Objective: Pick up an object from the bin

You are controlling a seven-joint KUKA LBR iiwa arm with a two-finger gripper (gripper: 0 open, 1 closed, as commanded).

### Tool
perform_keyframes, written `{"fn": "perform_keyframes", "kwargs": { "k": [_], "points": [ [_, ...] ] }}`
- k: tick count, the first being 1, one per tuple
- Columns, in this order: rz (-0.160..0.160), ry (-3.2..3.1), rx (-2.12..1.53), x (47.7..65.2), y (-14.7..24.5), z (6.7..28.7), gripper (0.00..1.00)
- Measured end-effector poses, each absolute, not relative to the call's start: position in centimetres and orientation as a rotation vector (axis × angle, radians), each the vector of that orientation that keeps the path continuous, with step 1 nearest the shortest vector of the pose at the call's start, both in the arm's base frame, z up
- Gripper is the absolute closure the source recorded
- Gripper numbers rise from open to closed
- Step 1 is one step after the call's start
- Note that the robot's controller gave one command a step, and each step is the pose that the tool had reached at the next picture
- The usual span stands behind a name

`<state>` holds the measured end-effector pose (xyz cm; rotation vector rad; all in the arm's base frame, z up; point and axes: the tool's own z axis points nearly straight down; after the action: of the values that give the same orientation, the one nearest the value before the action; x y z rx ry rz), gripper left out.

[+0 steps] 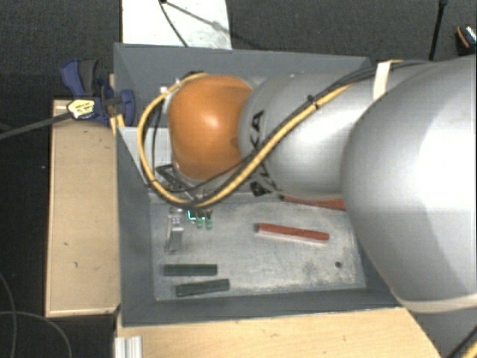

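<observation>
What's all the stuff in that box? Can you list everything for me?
dark green bars: two, dark green, side by side on the floor near the front left corner
reddish-brown bar: one, flat in the middle of the floor
reddish piece: one, partly hidden under the arm
bin: one, grey metal
arm: one, silver with an orange cover, coming from the right
gripper: one, grey, under the cover, just behind the dark green bars

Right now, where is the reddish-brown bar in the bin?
In the camera view the reddish-brown bar lies flat on the bin floor, right of centre, just below the arm; two dark green bars lie to its lower left.
</observation>
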<state>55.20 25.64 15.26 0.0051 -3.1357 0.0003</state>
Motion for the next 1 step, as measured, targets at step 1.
{"fn": "perform_keyframes", "kwargs": {
  "k": [1],
  "points": [
    [0.004, -3.134, -0.053, 50.55, 20.27, 6.64, 0.00]
  ]
}}
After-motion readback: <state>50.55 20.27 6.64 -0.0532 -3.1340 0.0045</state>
